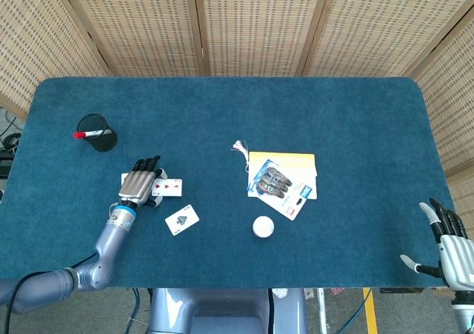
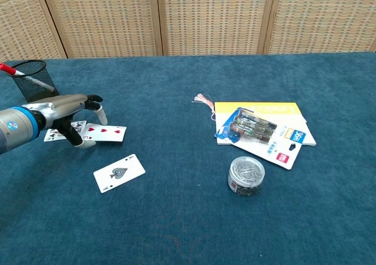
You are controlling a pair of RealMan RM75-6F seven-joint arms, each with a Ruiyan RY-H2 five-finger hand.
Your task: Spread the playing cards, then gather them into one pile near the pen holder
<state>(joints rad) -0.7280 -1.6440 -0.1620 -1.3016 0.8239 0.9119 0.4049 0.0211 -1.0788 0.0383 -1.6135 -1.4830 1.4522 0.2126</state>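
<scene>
Playing cards (image 2: 104, 133) are lying under the left robot hand (image 2: 75, 113), fingers half curled over them; only the head view is showing the right robot hand (image 1: 448, 244), hanging open.

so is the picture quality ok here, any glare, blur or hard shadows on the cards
Head view: even, soft light, no glare; the ace of spades is small but legible, and the left hand covers part of the other cards. Chest view: sharper, the ace of spades pip reads clearly; only a faint shadow under the fingers; straight panel edges show little distortion.
</scene>
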